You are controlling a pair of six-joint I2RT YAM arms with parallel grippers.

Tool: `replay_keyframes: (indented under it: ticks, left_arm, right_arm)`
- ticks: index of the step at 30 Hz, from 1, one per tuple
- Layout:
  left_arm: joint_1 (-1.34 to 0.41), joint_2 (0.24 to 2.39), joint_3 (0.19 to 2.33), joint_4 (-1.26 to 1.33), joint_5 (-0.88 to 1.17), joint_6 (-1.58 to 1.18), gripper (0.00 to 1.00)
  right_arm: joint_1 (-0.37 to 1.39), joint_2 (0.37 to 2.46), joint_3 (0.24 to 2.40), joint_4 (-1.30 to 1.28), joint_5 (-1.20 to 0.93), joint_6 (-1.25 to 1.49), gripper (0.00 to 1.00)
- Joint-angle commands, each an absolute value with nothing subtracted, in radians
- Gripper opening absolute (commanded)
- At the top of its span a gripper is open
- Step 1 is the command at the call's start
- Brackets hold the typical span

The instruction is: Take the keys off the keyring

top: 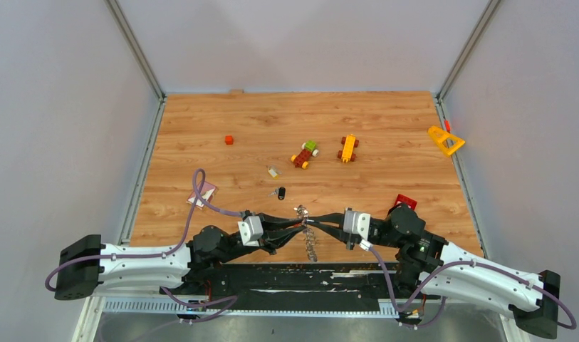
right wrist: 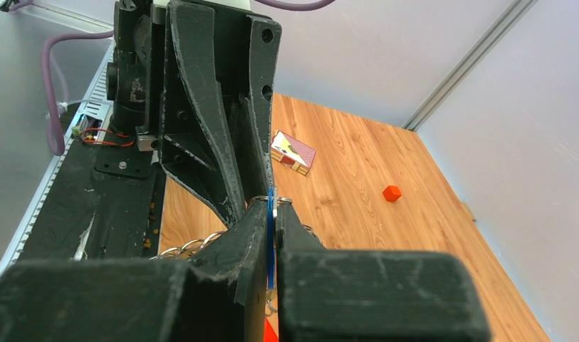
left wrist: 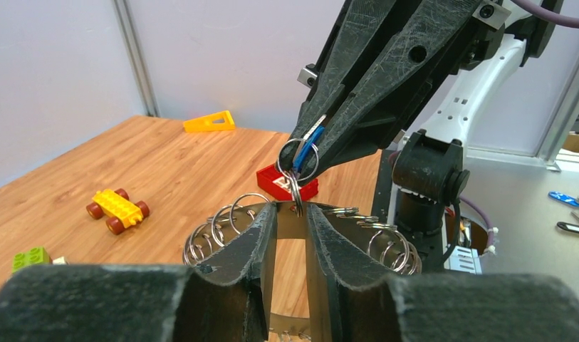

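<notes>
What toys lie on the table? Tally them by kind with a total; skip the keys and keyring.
Block vehicles: 2
Yellow triangle: 1
Small red cube: 1
Red brick: 1
Printed tile: 1
Total: 6

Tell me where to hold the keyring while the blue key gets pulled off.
On the keyring, take the bare silver band between the small loops, coming from the left, opposite the blue key. Loops crowd the rim elsewhere. The left pincer is closing there.
</notes>
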State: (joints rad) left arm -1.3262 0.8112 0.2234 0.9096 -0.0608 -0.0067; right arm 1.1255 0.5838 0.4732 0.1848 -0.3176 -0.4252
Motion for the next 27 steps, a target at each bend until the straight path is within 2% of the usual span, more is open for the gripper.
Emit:
replay_keyframes:
  ticks: [1, 14, 17, 20, 24, 27]
  left_arm:
    - [-1.327, 0.81, 0.235, 0.953, -0.077, -0.017, 0.28]
    - [-1.327, 0.801, 0.232, 0.956, -0.078, -0.012, 0.16]
    - [-1.327, 0.798, 0.23, 0.954, -0.081, -0.008, 0.1]
    - [-1.327, 0.792, 0.227, 0.952, -0.09, -0.001, 0.0]
    - [-1.327, 0.765, 0.241, 0.883, -0.108, 0.029, 0.0]
    - [-1.327, 0.727, 0.276, 0.729, -0.127, 0.062, 0.0]
  right_arm:
    - [1.134, 0.579, 0.503, 0.266, -0.356, -0.403, 0.0]
    - [1.133, 0.595, 0.509, 0.245, -0.379, -0.405, 0.0]
    - [1.133, 0.595, 0.512, 0.241, -0.379, -0.406, 0.0]
    - [1.134, 0.594, 0.516, 0.226, -0.378, -0.411, 0.0]
    - [1.134, 0.589, 0.529, 0.183, -0.367, -0.428, 0.0]
    - [1.134, 0.584, 0.538, 0.141, -0.345, -0.439, 0.0]
